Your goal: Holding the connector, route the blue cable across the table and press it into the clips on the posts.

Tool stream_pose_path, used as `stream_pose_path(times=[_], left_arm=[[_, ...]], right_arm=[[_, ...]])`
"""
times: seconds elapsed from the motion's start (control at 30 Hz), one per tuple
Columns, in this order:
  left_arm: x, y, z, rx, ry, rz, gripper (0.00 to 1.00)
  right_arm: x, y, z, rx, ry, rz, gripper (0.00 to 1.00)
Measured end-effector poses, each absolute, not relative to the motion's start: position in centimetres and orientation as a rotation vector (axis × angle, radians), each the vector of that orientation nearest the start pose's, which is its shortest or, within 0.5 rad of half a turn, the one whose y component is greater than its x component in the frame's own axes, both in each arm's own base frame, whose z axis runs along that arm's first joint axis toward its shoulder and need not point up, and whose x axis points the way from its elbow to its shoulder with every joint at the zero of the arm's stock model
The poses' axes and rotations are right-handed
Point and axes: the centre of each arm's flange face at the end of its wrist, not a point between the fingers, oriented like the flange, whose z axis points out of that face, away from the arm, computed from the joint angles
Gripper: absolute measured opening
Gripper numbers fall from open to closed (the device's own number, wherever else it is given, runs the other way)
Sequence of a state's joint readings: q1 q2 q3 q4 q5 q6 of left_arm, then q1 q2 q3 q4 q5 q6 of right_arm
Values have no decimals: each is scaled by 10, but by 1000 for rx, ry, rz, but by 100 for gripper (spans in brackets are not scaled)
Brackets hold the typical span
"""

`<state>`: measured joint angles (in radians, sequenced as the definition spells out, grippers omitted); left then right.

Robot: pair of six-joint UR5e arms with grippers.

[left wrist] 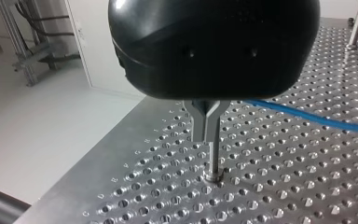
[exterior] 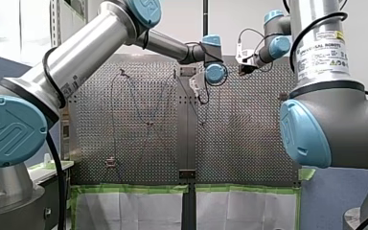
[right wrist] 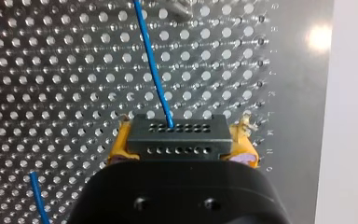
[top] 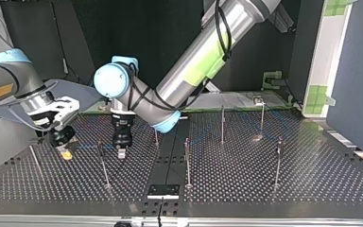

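Right, up close: my right gripper pinches the black connector between yellow pads, and the blue cable runs straight ahead from it over the perforated table. My left gripper has its metal fingers pressed together, a thin post just ahead. Past the table's edge lies pale floor. My right arm's label reads UNIVERSAL ROBOTS.

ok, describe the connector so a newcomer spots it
On the perforated metal table, find my right arm's end effector with yellow pads. Clamped between them sits the black rectangular connector with two rows of small holes. Unlike the slim metal posts around, it is a block with the thin blue cable running out of it.
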<state>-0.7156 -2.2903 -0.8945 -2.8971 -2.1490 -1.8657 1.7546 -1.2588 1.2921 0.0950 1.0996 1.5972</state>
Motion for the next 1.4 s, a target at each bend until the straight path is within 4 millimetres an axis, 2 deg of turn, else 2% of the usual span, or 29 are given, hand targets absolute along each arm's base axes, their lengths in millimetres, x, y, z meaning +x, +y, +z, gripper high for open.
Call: stream_pose_path(times=[0.2,0.43,0.47,0.5,0.57,0.6,0.63,0.67,0.7,0.73,0.77,0.8,0.83,1.13,1.4], left_arm=[[549,-564,371,-170,1405,-457,0],[554,-563,363,-157,1416,-457,0],[554,-563,363,-155,1419,-457,5],[554,-563,362,-154,1421,-456,5],[552,-564,361,-150,1428,-456,30],[552,-564,361,-149,1431,-456,30],[551,-564,361,-147,1434,-456,48],[550,-565,361,-145,1438,-456,60],[549,-565,360,-143,1442,-456,60],[548,-566,360,-141,1446,-455,73],[547,-566,359,-138,1452,-454,95],[546,-566,359,-135,1457,-452,95],[545,-566,358,-132,1462,-450,100],[537,-565,354,-105,1517,-428,100],[516,-567,357,-95,1574,-404,100]], right_arm=[[278,-570,448,1745,-959,1642,0],[269,-579,450,1736,-958,1642,0],[269,-579,450,1736,-958,1642,0],[268,-579,450,1736,-958,1642,0],[267,-580,450,1736,-958,1642,0],[267,-580,449,1736,-958,1642,0],[267,-580,449,1736,-958,1641,0],[267,-580,449,1736,-958,1641,0],[267,-580,449,1737,-957,1641,0],[267,-580,449,1738,-956,1642,0],[267,-580,449,1739,-955,1643,0],[267,-580,449,1740,-954,1644,0],[267,-580,449,1741,-953,1644,0],[268,-580,449,1744,-951,1646,0],[268,-580,448,1749,-950,1651,0]])
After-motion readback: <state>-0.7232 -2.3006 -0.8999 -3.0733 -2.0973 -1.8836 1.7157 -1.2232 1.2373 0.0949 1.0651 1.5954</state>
